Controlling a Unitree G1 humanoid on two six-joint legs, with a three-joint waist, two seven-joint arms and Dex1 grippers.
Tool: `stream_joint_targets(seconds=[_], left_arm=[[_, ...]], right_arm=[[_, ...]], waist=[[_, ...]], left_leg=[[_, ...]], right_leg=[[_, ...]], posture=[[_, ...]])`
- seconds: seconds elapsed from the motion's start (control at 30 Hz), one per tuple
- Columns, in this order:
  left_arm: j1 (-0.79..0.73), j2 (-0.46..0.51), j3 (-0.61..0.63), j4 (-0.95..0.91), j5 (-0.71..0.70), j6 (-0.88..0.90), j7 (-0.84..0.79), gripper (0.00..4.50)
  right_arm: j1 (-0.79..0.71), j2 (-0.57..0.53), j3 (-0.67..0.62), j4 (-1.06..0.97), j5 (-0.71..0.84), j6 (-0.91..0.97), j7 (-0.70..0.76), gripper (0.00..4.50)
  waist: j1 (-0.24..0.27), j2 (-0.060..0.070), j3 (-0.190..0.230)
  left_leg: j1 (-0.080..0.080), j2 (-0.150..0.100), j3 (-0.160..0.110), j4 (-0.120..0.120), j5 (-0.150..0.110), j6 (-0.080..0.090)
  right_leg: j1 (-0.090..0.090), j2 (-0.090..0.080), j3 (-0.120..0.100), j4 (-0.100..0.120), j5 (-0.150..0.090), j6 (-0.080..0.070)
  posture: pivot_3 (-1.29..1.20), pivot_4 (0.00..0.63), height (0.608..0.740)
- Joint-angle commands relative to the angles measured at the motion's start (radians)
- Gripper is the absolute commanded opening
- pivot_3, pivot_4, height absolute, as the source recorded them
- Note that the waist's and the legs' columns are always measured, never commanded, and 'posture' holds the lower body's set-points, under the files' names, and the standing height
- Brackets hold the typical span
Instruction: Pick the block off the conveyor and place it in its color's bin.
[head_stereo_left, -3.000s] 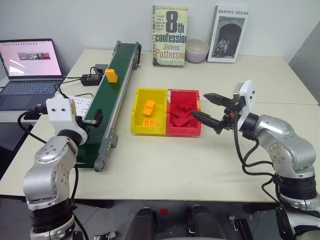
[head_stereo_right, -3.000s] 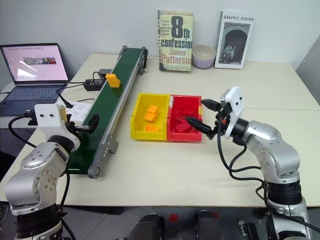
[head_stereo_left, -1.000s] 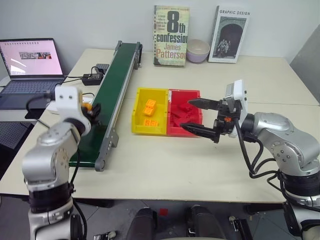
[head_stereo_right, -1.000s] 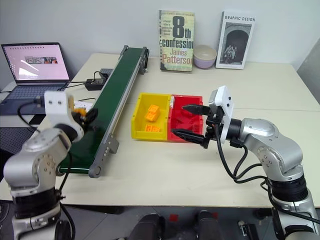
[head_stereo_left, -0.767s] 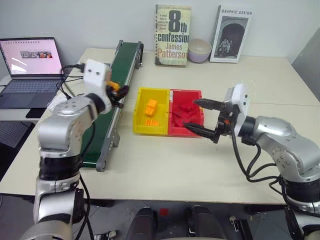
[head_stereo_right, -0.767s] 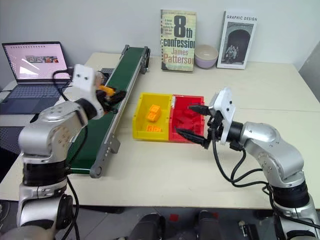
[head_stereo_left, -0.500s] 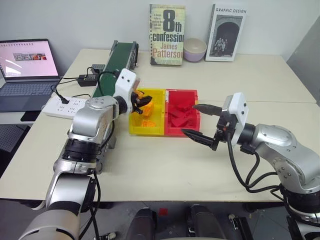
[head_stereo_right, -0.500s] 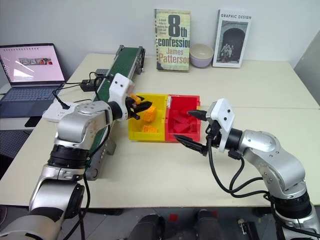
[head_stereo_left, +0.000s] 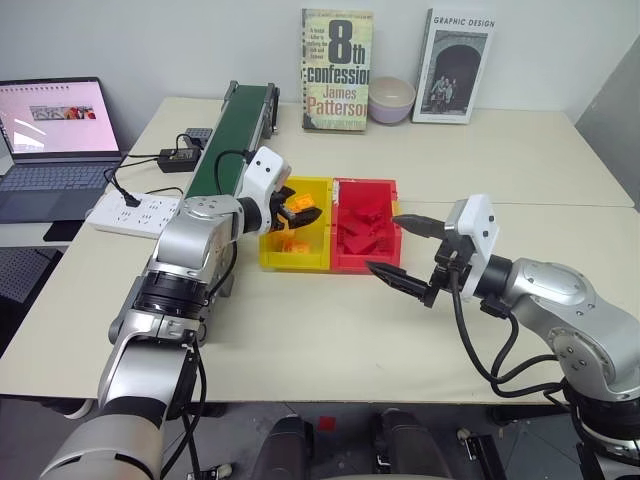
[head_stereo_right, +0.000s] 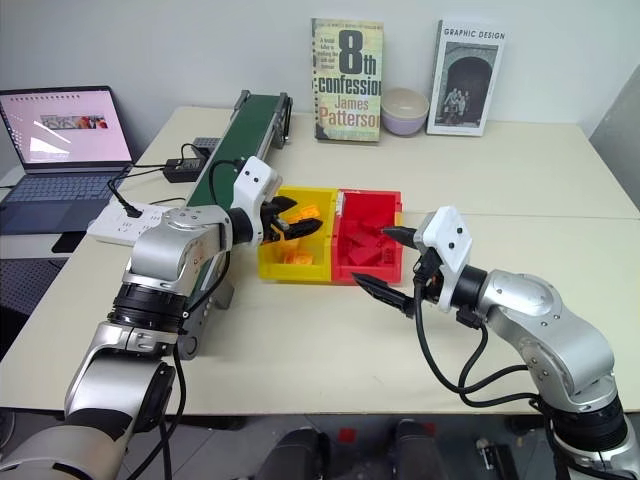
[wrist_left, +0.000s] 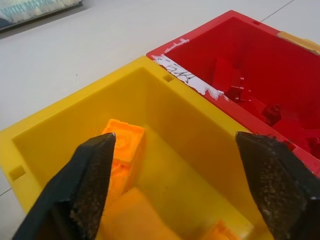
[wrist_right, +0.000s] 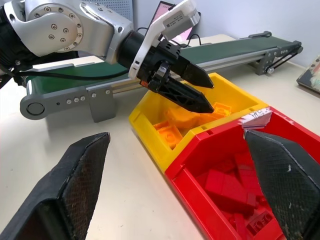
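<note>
Left fingers (wrist_right: 197, 92) spread over yellow bin (head_stereo_left: 270, 250), beige table (head_stereo_left: 520, 160)

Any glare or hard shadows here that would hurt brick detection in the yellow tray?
Left wrist view: the yellow plastic tray is lit evenly inside, with no strong glare on the orange bricks. Left eye view: a soft shadow lies under the right gripper on the beige table; the laptop screen is the brightest patch.

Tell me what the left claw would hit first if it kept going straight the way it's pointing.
Probably the red bin or the bricks in it: the left claw hangs open just above the yellow bin, aimed mostly sideways across it. Depth is hard to judge.
</note>
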Motion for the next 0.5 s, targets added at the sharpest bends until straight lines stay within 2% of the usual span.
stream_joint_targets(seconds=[0.03,0.17,0.33,0.5], left_arm=[[-0.034,0.062,0.05,-0.065,-0.006,-0.014,-0.043,4.45],[-0.009,0.166,0.072,-0.128,-0.027,-0.002,-0.132,4.45],[0.061,0.311,0.126,-0.27,-0.121,0.053,-0.289,4.45],[0.127,0.432,0.16,-0.309,-0.152,0.071,-0.378,4.45]], right_arm=[[-0.011,-0.012,-0.021,-0.009,-0.006,-0.021,0.008,4.5],[-0.033,-0.028,-0.034,0.028,-0.01,-0.032,0.028,4.5],[-0.071,-0.056,-0.045,0.087,-0.009,-0.052,0.077,4.5],[-0.115,-0.061,-0.024,0.147,-0.02,-0.083,0.128,4.5]], waist=[[-0.001,0.0,0.0],[-0.004,0.0,0.0],[-0.003,0.0,0.0],[-0.003,0.0,0.0]], left_leg=[[0.0,0.0,0.0,0.0,0.0,0.0],[0.0,0.0,0.001,0.0,0.0,0.0],[0.0,0.0,0.001,-0.001,0.0,0.0],[0.0,0.0,0.001,0.0,0.0,0.0]], right_leg=[[0.0,0.0,0.0,0.0,0.0,0.0],[0.0,0.0,0.0,0.0,0.0,0.0],[-0.001,0.0,0.0,-0.001,0.0,0.0],[0.0,0.0,0.0,-0.001,0.0,0.0]], posture=[[0.0,0.15,0.74],[0.0,0.15,0.74],[0.0,0.15,0.74],[0.0,0.15,0.74]])
